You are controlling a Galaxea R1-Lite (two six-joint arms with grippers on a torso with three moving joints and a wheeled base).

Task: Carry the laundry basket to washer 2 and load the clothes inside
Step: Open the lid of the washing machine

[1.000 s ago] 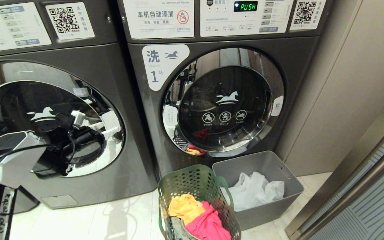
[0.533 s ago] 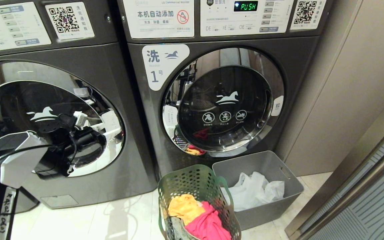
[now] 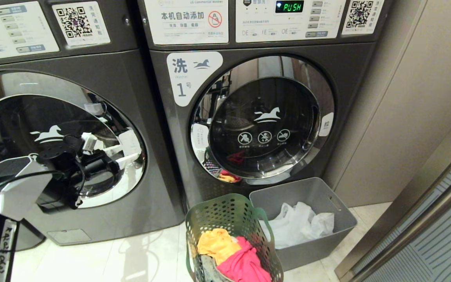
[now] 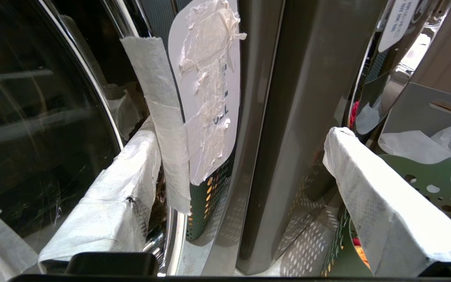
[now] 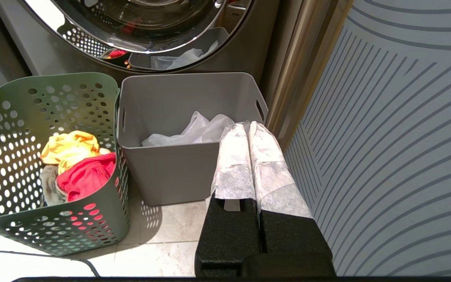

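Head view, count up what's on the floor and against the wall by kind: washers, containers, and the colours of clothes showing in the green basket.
Washers: 2, washer 1 and the left washer
Containers: 2, laundry basket, grey bin
Clothes showing: 2, yellow garment, pinkish-red garment
Total: 6

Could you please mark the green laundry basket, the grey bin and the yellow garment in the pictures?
green laundry basket (image 3: 225,213): head view, on its perforated far wall.
grey bin (image 5: 178,172): right wrist view, on its near outer wall.
yellow garment (image 3: 215,243): head view, on the middle of the cloth.
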